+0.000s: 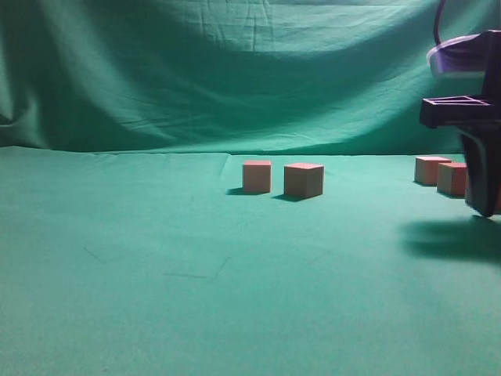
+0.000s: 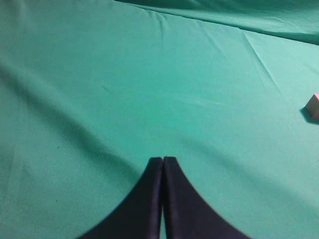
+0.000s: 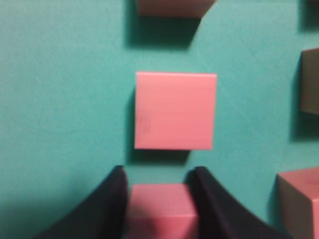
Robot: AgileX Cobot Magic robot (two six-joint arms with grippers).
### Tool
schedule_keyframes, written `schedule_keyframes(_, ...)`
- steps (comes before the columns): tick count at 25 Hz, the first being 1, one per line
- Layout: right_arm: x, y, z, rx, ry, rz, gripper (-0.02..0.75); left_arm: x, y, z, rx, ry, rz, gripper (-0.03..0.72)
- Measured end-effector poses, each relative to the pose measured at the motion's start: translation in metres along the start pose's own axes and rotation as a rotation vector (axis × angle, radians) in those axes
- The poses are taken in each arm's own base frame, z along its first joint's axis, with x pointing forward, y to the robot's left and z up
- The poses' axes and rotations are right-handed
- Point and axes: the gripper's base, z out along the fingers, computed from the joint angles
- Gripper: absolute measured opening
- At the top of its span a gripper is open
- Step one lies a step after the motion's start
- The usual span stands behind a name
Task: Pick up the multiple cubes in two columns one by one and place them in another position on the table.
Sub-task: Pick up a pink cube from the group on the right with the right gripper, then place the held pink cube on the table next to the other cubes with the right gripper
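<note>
My right gripper is shut on a pinkish-red cube, its fingers against both sides. It hangs low over the table at the far right of the exterior view. A second cube lies just ahead of the jaws and a third beyond it. More cubes lie to the right. In the exterior view two cubes stand mid-table and two near my right gripper. My left gripper is shut and empty over bare cloth.
A draped green backdrop rises behind the table. In the left wrist view one cube shows at the right edge, far from the jaws. The cloth is slightly wrinkled.
</note>
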Motion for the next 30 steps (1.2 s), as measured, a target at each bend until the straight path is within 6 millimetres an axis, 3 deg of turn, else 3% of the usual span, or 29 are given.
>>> schedule_keyframes(2, 0.0, 0.0, 0.0, 0.004, 0.007, -0.001, 0.252, 0.0, 0.0, 0.0, 0.0, 0.0, 0.0, 0.0)
schedule_keyframes(8, -0.001, -0.001, -0.008, 0.022, 0.078, -0.014, 0.259, 0.0, 0.0, 0.0, 0.0, 0.0, 0.0, 0.0)
schedule_keyframes(12, -0.013, 0.016, -0.038, -0.02, 0.071, -0.096, 0.259, 0.0, 0.0, 0.0, 0.0, 0.0, 0.0, 0.0)
schedule_keyframes(18, -0.042, 0.076, -0.109, -0.159, -0.127, -0.428, 0.259, 0.0, 0.0, 0.0, 0.0, 0.0, 0.0, 0.0)
schedule_keyframes(21, -0.052, 0.11, -0.135, -0.2, -0.211, -0.589, 0.259, 0.0, 0.0, 0.0, 0.0, 0.0, 0.0, 0.0)
schedule_keyframes(25, -0.065, 0.156, -0.139, -0.212, -0.169, -0.745, 0.259, 0.0, 0.0, 0.0, 0.0, 0.0, 0.0, 0.0)
schedule_keyframes(30, -0.08, 0.207, -0.108, -0.209, -0.114, -0.912, 0.259, 0.0, 0.0, 0.0, 0.0, 0.0, 0.0, 0.0)
